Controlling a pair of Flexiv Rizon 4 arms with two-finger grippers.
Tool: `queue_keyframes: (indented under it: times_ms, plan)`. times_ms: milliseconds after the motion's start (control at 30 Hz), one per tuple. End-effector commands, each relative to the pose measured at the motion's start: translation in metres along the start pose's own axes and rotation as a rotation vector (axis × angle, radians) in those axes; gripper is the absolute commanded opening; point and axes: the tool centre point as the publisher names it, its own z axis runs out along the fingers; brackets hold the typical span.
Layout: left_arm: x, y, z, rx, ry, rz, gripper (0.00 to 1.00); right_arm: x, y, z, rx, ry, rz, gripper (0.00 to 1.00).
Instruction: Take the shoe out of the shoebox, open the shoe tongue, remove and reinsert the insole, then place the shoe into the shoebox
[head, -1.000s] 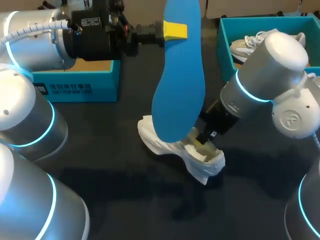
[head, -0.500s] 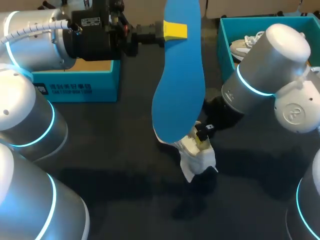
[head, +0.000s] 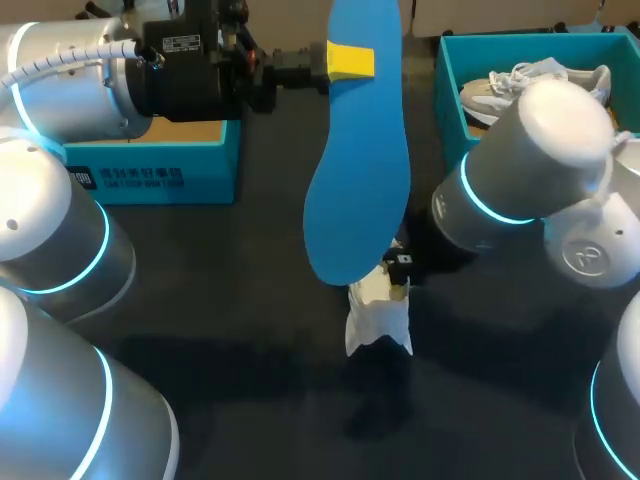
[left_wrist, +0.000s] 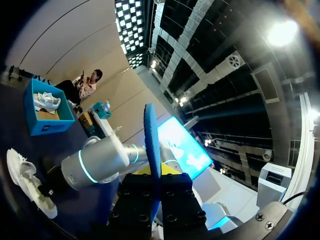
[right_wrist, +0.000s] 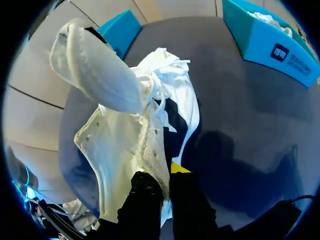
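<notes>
The left pincer (head: 350, 62) clamps the blue insole (head: 358, 170) near its far end, so it is held flat, high above the tabletop (head: 230, 300). The right pincer (head: 398, 272) is closed on the collar edge of the white shoe (head: 378, 318) (tipped steeply, laces loose), which is outside the teal shoebox (head: 448, 95), well below the insole.

Silver arms (head: 60, 90) ringed cyan; black left claw (head: 348, 62), yellow-tipped.
</notes>
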Motion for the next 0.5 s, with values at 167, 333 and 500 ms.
queue_keyframes:
  times_ms: [167, 333, 500]
  plan:
    - [-0.001, -0.001, 0.003, 0.000, 0.002, 0.000, 0.00, 0.017, 0.007, 0.015, 0.014, -0.040, 0.053, 0.00]
    - [-0.001, -0.001, 0.003, 0.000, 0.002, 0.000, 0.00, 0.020, 0.007, 0.023, 0.008, -0.069, 0.106, 0.00]
    - [-0.001, -0.001, 0.003, 0.000, 0.002, 0.000, 0.00, 0.018, 0.003, 0.031, -0.027, -0.096, 0.114, 0.00]
